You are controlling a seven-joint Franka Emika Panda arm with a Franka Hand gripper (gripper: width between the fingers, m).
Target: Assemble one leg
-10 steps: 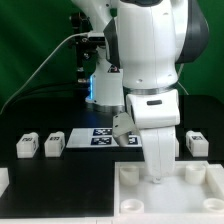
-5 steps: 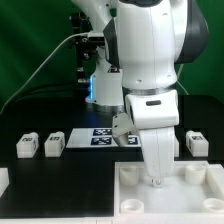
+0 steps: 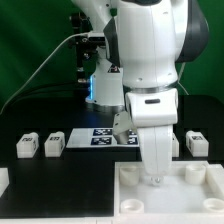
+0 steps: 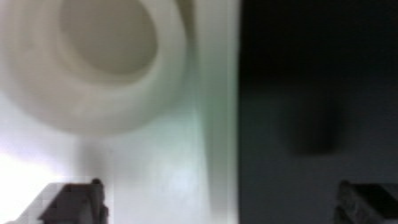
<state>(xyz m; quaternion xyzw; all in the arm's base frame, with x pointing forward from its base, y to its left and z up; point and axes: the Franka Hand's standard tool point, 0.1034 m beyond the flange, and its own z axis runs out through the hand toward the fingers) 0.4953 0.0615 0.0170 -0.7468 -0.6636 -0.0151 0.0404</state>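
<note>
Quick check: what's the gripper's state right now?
Gripper: open, fingers wide apart, nothing clamped, low over the white tray-like piece.

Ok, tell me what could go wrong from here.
1. The open claw sits very low over the tray-like piece, seemingly straddling its edge beside a round socket. Dropping further could jam it on the rim or shove the piece.
2. The wrist view is blurred this close, so alignment is hard to judge.
3. A leg lies close by on the exterior view's right, and a swing could knock it.
</note>
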